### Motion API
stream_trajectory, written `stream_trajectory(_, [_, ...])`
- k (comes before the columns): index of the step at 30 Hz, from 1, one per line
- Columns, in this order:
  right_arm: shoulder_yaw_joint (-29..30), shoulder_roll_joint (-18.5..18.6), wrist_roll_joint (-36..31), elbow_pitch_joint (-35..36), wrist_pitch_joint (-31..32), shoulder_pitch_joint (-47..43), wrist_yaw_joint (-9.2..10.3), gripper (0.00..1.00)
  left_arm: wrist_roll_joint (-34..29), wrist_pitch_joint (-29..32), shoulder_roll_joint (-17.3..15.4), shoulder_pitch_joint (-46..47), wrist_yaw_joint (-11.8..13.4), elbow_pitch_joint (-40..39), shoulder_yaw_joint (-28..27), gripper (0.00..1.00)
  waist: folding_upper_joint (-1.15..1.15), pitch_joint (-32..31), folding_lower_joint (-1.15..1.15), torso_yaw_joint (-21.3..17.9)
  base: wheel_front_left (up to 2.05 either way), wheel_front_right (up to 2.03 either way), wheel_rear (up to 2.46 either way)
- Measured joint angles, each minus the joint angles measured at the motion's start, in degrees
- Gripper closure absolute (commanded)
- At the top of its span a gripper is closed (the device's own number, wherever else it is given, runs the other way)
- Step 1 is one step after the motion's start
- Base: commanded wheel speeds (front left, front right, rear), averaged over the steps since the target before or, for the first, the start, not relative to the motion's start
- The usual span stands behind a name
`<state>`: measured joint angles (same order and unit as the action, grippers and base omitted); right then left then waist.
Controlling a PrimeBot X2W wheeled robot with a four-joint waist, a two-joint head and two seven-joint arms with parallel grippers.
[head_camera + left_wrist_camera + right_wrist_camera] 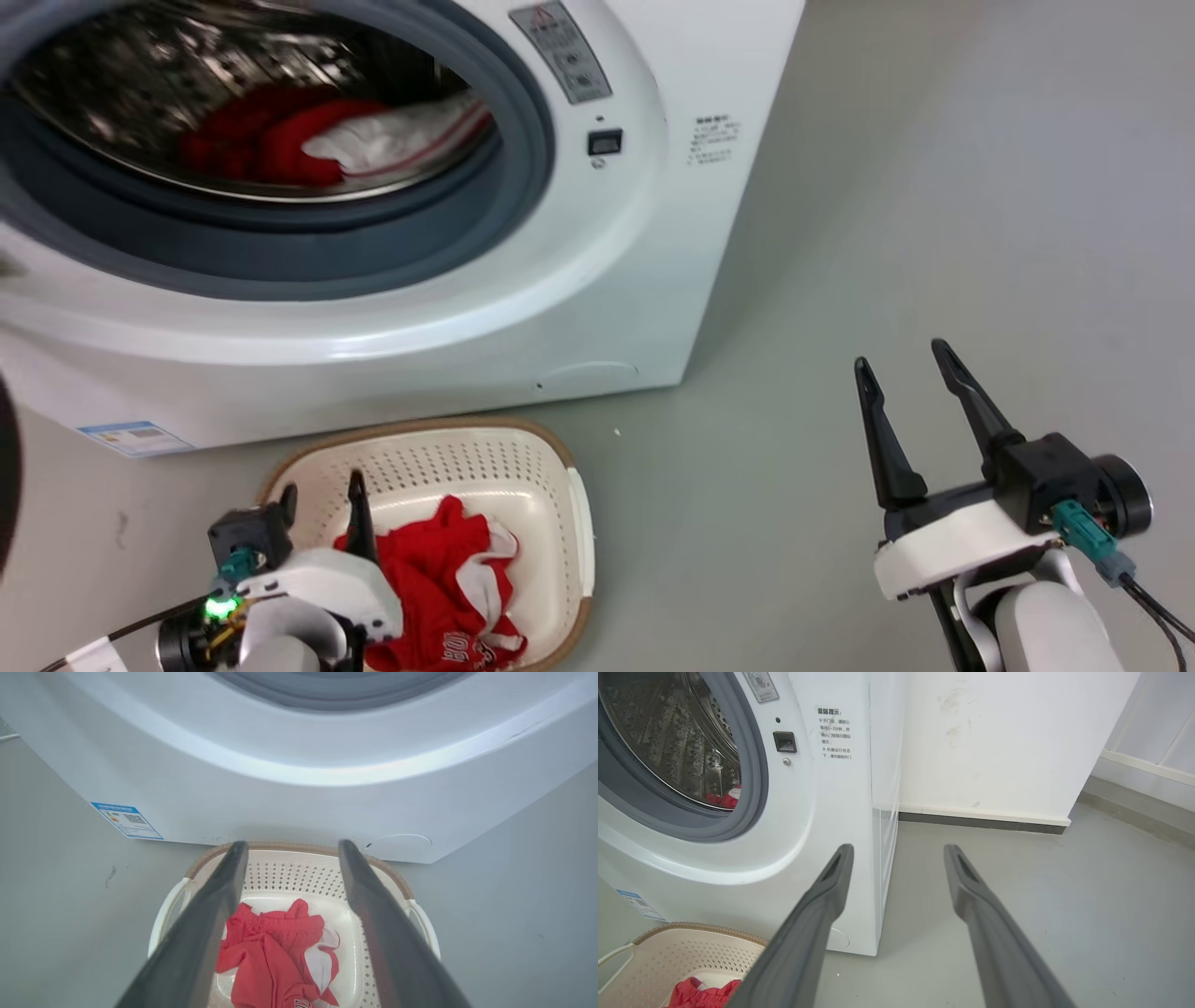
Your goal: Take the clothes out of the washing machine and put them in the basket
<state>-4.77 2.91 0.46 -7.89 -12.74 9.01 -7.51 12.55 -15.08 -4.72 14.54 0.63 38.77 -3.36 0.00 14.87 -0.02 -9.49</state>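
It was a laundry corner in a plain room, by its look a utility or test space rather than a furnished home. A white front-loading washing machine [597, 280] stood directly on a smooth grey floor [934, 187], its shiny steel drum [187, 56] holding red and white clothes [280, 140]. A small cream basket [439, 425] with a brown rim sat on the floor just in front of it. The machine carried a blue-edged label [135, 437] low on its front and a printed notice [835, 732] in Chinese characters beside the porthole. Behind it rose a scuffed white wall [994, 742] with a dark skirting [980, 823] at its foot.
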Motion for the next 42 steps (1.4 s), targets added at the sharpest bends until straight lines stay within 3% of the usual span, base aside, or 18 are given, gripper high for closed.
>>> stream_trajectory(8, [1.22,0.0,-0.09,1.61,1.42,-2.74,0.0,0.0,-4.33,0.0,1.01,-1.85,0.12,-15.44,-0.23,0.0,0.0,-4.42,0.0,2.05,0.0,0.0,0.0])
stream_trajectory(13, [0.68,-0.01,0.18,2.76,1.8,-3.19,-0.01,0.0,-6.0,0.0,0.55,-0.13,-0.18,-18.39,0.12,0.0,0.0,-4.6,0.0,1.49,0.0,0.0,0.0])
stream_trajectory(24, [-1.31,0.02,2.67,3.27,0.82,-0.82,0.0,0.0,-7.23,2.08,-7.19,17.56,-2.94,-5.66,0.35,0.0,0.0,0.57,0.02,-3.0,0.0,0.0,0.0])
stream_trajectory(42, [-6.89,0.07,9.4,0.85,-2.19,7.04,-0.01,0.0,-12.12,18.04,-23.28,48.72,-5.59,9.53,3.82,0.0,0.0,18.39,0.03,-12.6,0.0,0.0,0.0])
